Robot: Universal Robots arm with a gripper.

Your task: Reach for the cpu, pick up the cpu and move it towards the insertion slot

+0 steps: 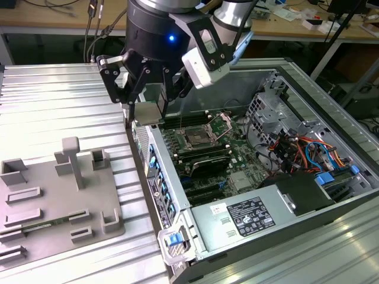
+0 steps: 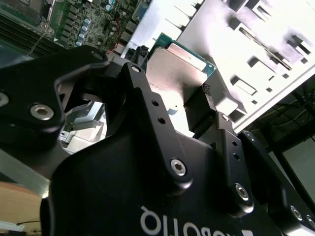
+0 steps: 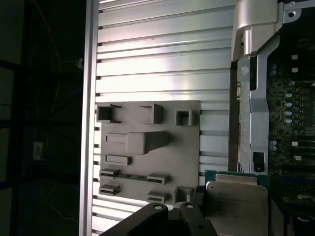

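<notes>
My gripper [image 1: 147, 111] is shut on the cpu [image 1: 148, 116], a flat silvery square with a thin green rim. It holds the chip level in the air, just above the open computer case's wall on the exterior view's left. The insertion slot [image 1: 196, 139], a shiny square socket with a dark centre, lies on the green motherboard a short way toward the exterior view's right of the chip. In the second wrist view the cpu [image 2: 178, 69] sits between the black fingers [image 2: 208, 91]. In the first wrist view the cpu [image 3: 236, 201] hangs over the case edge.
A grey fixture plate [image 1: 59, 195] with raised holders lies on the ribbed metal table, also visible as the grey plate [image 3: 147, 152]. Inside the case are long black memory slots [image 1: 204, 157], a power supply [image 1: 249, 216] and bundled cables [image 1: 302, 154].
</notes>
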